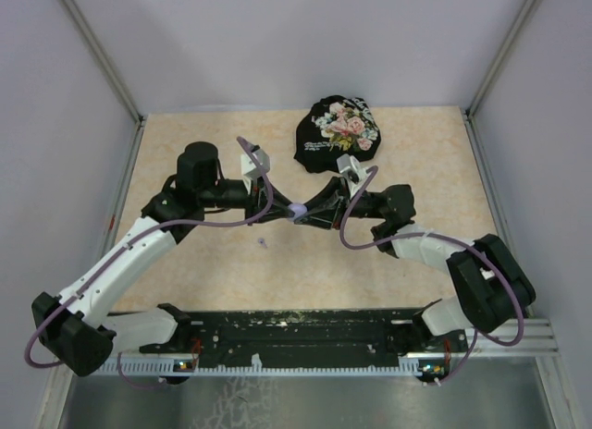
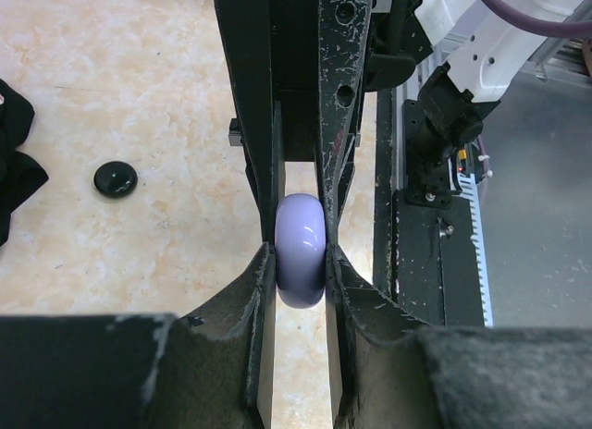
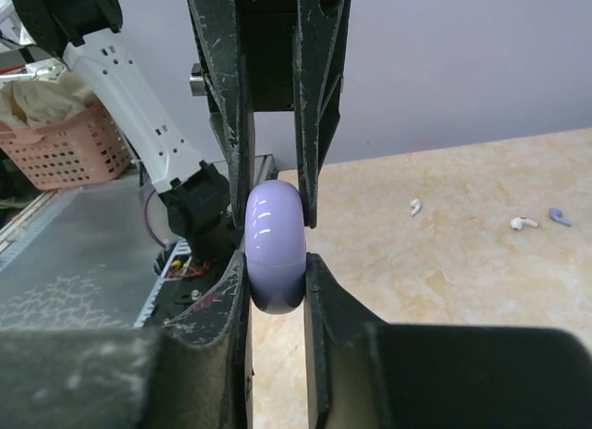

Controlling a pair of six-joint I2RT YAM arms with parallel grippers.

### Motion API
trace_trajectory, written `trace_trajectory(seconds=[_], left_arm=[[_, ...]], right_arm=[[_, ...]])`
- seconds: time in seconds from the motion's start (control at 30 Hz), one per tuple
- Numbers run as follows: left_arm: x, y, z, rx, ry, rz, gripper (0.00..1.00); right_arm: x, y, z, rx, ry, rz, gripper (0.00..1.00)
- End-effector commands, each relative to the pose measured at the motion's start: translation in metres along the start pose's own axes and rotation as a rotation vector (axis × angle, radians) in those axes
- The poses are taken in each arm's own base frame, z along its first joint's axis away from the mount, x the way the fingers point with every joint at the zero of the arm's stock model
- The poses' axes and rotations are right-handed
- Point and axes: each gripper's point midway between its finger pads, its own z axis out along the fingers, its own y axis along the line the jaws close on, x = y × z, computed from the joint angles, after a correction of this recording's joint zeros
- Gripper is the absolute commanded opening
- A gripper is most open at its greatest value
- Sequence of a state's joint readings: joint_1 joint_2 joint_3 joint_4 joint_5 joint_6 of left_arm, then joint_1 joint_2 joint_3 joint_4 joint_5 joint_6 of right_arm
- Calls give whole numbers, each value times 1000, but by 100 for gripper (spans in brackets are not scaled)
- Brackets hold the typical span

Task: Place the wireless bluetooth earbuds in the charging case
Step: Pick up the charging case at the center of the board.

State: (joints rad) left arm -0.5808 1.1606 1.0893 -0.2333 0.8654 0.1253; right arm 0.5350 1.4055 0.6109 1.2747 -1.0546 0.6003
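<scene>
Between your pincers hangs the case [image 1: 296,210], left pincer [image 2: 301,253] and right pincer [image 3: 275,263] both clamped on it; earbuds [image 3: 524,223] lie on the counter [image 3: 462,290], well beside the right pincer. Pull unevenly and the smooth case may squirt free.

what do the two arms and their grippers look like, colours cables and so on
The left arm and right arm both have white link shells, black joint housings and black bases. A thin purple cable loops along each, and a small white camera block sits at each wrist. The left gripper and right gripper are black and two-fingered, scuffed with pale flecks.
</scene>
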Motion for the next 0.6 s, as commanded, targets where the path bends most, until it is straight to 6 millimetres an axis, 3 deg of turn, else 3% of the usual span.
trace_trajectory(seconds=[0.0, 0.13, 0.3, 0.4, 0.57], left_arm=[[-15, 3, -3, -31, -51, 59, 15], [-15, 5, -5, -54, -56, 53, 39], [-11, 7, -5, -65, -50, 37, 58], [-9, 7, -4, -59, -46, 30, 66], [-6, 8, -2, -55, -38, 20, 68]], right_arm=[[-17, 14, 4, -79, -24, -73, 0], [-20, 17, 4, -89, -32, -77, 0], [-20, 17, 5, -88, -36, -74, 0], [-20, 17, 5, -86, -38, -71, 0], [-22, 16, 5, -81, -42, -71, 0]])
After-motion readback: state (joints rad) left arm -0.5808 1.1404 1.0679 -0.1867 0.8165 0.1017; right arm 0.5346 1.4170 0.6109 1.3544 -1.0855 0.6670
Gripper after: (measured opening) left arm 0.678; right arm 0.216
